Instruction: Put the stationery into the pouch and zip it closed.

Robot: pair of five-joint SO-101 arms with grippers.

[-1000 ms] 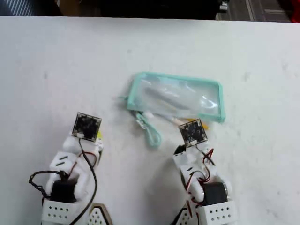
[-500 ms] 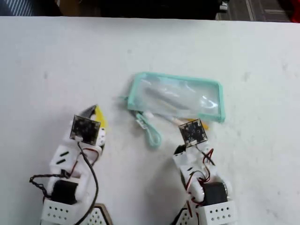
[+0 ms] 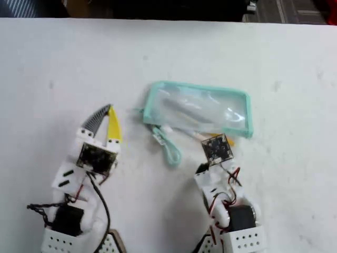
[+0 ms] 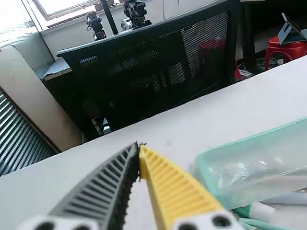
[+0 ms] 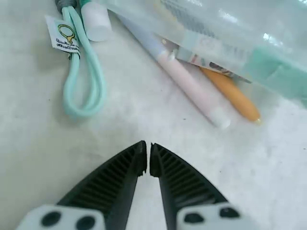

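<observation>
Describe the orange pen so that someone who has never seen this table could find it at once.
On the white table lies a clear pouch with mint-green edging. Pens stick out from its edge nearest the robot arms. The orange pen is the pointed one, beside a pale pink pen with a blunt white end.

- Pouch [image 3: 197, 109]: cut off by the frame edge in both wrist views. The contents behind its translucent wall are pale, blurred shapes that cannot be counted.
- Pink pen [image 5: 189, 84] and orange pen [image 5: 232, 98]: the pouch covers their ends. Whether they lie inside or beneath it cannot be told.
- Camera board [image 3: 217, 148]: in the high view it covers the pink pen's free end just beside the pouch.
- Tag [image 5: 64, 36], near the pouch corner: print too small to read.
- Zip state: cannot be told.
</observation>
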